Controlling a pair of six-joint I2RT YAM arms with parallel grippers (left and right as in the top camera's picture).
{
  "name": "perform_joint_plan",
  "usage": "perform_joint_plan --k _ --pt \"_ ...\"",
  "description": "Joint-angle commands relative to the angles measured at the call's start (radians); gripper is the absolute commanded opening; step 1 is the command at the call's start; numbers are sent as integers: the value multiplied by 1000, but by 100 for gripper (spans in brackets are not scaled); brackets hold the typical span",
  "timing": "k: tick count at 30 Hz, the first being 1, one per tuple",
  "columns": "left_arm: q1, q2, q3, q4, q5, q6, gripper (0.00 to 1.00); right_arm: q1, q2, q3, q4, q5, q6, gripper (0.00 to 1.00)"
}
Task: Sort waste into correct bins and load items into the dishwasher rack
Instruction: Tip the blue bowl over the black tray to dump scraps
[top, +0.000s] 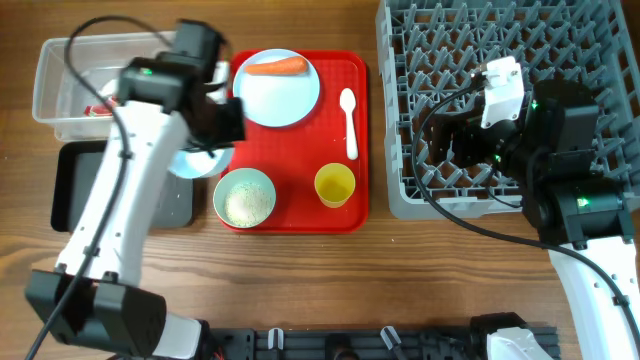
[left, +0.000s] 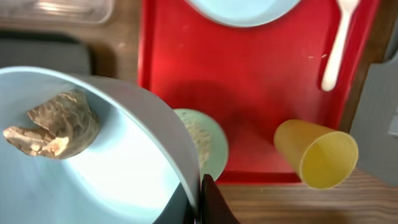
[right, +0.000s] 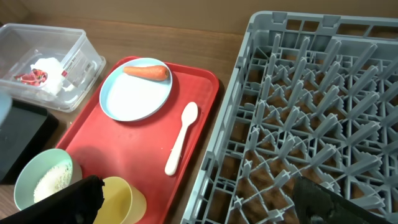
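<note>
The small pale blue bowl (left: 93, 180) sits in the grasp of the left gripper (left: 200, 198), whose fingers are clenched on its rim. A small brown food scrap (left: 55, 124) lies inside it. From overhead the bowl is over the right edge of the black tray (top: 75, 190), just beside the red serving tray (top: 300, 145); it is lifted, not resting.

On the red tray are the pale green bowl (top: 244, 197) holding white rice (top: 246, 203), the yellow cup (top: 334, 185), the white spoon (top: 349, 120) and the pale blue plate (top: 275, 95) with the carrot (top: 277, 66).

The clear tub (top: 50, 100) behind the black tray holds a red wrapper (right: 30, 76) and crumpled white paper (right: 53, 65).

The right gripper (top: 452, 140) hangs over the grey rack (top: 600, 40) on the counter (top: 400, 290), fingers spread wide and grasping nothing.
</note>
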Motion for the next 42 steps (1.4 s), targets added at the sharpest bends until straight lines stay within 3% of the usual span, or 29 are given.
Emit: perform_joint_plan --k 1,6,13,24,29,35,40,42 --pt "172 -14 -6 -39 159 124 4 -5 8 23 6 -20 11 100" --pt "389 -14 -83 -26 388 261 4 -5 8 23 5 -21 11 100" --pt "657 -13 -317 154 765 348 4 -5 21 23 5 -21 18 100" --pt "940 -12 -428 175 1128 456 4 -5 74 23 5 -21 56 100" --pt "1006 21 -428 111 1328 455 4 -5 74 23 4 -21 55 100" --pt "1006 23 -428 176 1335 380 4 -5 74 23 3 -21 56 100" --pt "1006 23 -428 175 1487 310 4 -5 74 23 2 -21 55 100" --pt "1011 23 -428 187 1484 308 4 -5 74 23 2 -21 55 100"
